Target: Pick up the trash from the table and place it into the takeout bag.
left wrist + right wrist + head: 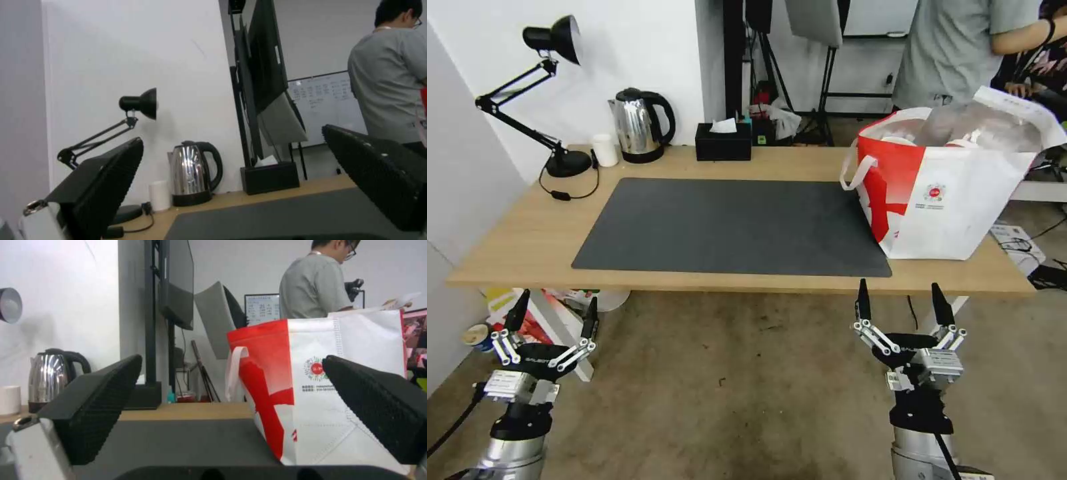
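Trash sits inside the bag [954,200], as far as you can see: pale rounded shapes [960,141] show under the foil lining at its open top, though you cannot tell which item is which; the bag stands upright at the right end of the table [527,227], its near corner overlapping the right edge of the mat [727,227]; its red side panel faces the middle of the table, a white loop handle hangs off that side, and the small red logo shows on the white face toward you.

Your left gripper [554,317] hangs above and in front of the table's near left corner, over the floor, fingers spread wide with nothing between them; your right gripper [902,303] hangs likewise just off the near edge, in front of the bag, fingers spread and empty; neither touches the table or the bag.

From the right wrist you look past the two black pads [100,396] at the bag [338,386], close ahead on the mat [178,440]; from the left wrist the pads [106,173] frame the kettle [193,173] and tissue box [269,176] at the back of the table.

Along the back edge, from your left, stand a lamp [554,87], a small white cup [605,150], the kettle [640,127] and the tissue box [724,140].
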Available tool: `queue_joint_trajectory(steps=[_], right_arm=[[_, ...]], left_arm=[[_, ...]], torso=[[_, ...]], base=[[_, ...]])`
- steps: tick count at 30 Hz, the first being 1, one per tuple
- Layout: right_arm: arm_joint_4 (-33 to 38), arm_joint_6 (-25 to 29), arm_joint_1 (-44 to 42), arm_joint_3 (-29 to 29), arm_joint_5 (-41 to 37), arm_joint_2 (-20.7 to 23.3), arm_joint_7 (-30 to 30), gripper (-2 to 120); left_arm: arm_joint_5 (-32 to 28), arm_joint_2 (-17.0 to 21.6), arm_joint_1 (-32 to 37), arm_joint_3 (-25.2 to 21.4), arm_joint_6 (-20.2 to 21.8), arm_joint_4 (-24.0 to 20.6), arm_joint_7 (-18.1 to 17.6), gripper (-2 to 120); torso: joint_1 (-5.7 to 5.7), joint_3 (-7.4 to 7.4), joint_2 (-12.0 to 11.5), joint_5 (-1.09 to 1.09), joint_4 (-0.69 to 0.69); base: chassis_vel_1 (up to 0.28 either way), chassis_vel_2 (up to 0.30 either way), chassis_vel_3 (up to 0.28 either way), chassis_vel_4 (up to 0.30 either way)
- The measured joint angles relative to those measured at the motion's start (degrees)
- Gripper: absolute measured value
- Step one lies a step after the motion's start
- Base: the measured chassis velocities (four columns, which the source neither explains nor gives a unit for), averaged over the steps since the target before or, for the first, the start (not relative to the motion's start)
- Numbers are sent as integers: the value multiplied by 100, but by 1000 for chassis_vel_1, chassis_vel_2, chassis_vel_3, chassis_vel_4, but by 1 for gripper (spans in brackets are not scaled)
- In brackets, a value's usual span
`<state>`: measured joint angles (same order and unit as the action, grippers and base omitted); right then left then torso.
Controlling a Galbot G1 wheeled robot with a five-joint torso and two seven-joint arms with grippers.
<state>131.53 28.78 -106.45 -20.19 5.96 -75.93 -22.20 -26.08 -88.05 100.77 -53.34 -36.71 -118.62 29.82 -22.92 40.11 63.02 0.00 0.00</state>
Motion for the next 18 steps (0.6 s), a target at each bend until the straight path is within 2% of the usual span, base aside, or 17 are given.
queue_joint_trajectory(steps=[18], right_arm=[[0,0,0,0,0,0,0,100]], left_arm=[[0,23,-62,-142,22,39,-101,100]], torso=[[0,0,0,0,0]], base=[[0,0,0,0]])
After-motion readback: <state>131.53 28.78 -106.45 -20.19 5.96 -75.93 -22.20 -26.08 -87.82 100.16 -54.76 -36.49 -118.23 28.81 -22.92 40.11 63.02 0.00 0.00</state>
